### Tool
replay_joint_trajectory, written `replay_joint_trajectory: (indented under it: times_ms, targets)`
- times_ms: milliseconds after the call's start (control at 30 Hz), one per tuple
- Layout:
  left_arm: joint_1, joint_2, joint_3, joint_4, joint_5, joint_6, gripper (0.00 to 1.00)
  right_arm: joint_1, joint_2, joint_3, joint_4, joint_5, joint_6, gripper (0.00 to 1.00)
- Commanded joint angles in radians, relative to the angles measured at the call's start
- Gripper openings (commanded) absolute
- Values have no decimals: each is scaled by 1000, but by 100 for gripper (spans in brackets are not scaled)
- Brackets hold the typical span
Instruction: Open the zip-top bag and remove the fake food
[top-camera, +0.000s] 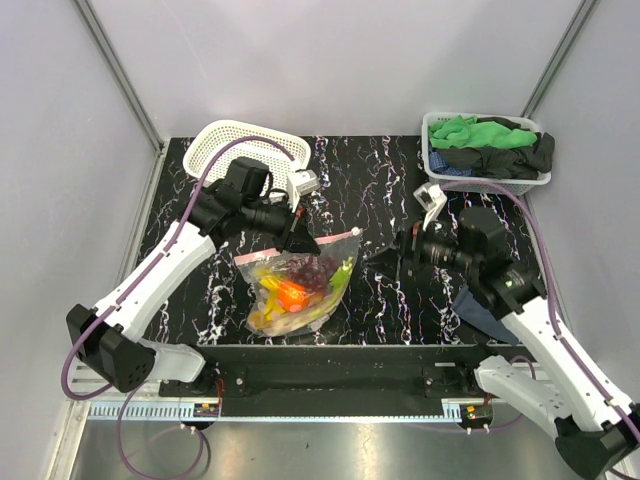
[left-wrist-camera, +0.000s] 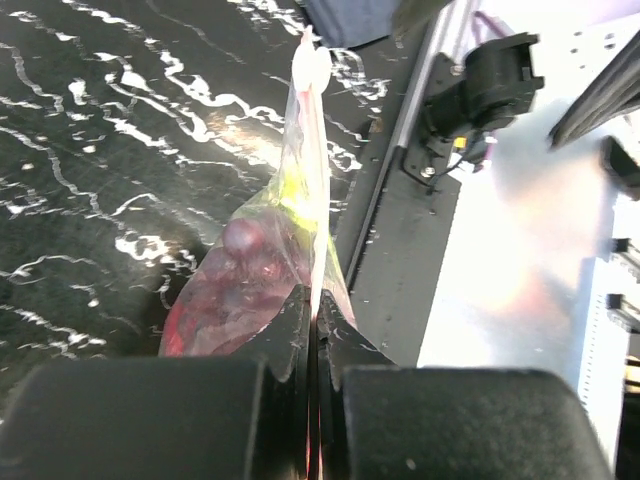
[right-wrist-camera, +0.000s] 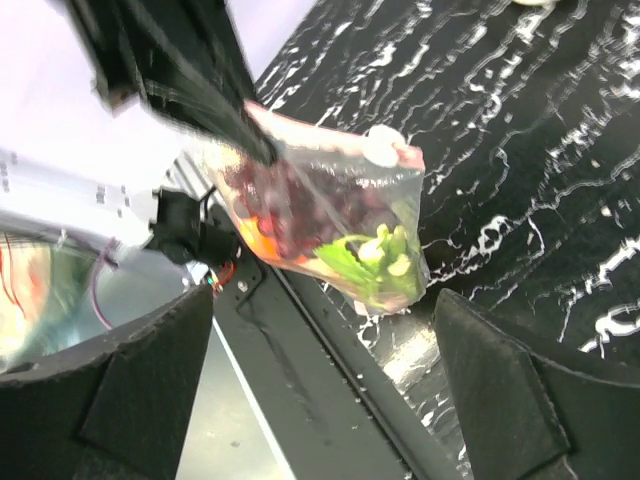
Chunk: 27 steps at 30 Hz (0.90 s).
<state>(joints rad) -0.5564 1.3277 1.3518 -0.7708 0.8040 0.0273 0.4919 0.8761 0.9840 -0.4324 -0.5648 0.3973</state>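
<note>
- Two black fingers of my left pincer (left-wrist-camera: 312, 335) are pressed together, and they pinch the top edge of the zip-top bag (left-wrist-camera: 285, 230) at its pinkish strip
- Both fingers of my right pincer (right-wrist-camera: 325, 300) stand spread wide with nothing between them; this pincer is near the right end of the bag and does not touch it
- One bag only: it hangs in the air over the black marbled table (top-camera: 380, 190), between my two arms and close to the near edge, with the strip side lifted up and the belly hanging free above the table
- One white tab (right-wrist-camera: 381, 146) sits at the right end of the strip
- All the fake food (top-camera: 300, 295) is inside the bag: one bunch of purple grapes (top-camera: 312, 270), one orange piece (top-camera: 292, 293), one yellow banana (top-camera: 265, 318) and one bundle of pale-green stalks (top-camera: 343, 275); any others I cannot count through the plastic
- Two white baskets: the left basket (top-camera: 235, 140) is tilted at the far left corner, the right basket (top-camera: 487, 178) at the far right holds a green cloth (top-camera: 480, 132) and black cloths (top-camera: 510, 158)
- One dark blue cloth (top-camera: 490, 310) lies beside my right arm
</note>
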Motion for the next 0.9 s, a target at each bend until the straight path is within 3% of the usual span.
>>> replay_joint_trajectory:
  times_ms: [0, 100, 333, 367, 500, 667, 867]
  targets:
    - [12, -39, 15, 44, 152, -20, 0, -4, -83, -131, 270, -107, -75, 99]
    - [19, -36, 18, 44, 175, -15, 0, -4, -57, -159, 293, -151, -81, 99]
    - [33, -21, 35, 44, 221, -12, 0, -16, 17, -165, 331, -216, -103, 87]
    - [33, -22, 32, 44, 231, -12, 0, -24, 24, -168, 342, -233, -107, 81]
    - [33, -30, 23, 44, 248, -10, 0, -55, 76, -173, 366, -282, -103, 79]
    - [33, -36, 12, 47, 256, -10, 0, -67, 167, -180, 536, -382, 9, 76]
    - [39, -35, 23, 53, 253, -13, 0, -67, 235, -199, 750, -501, 175, 49]
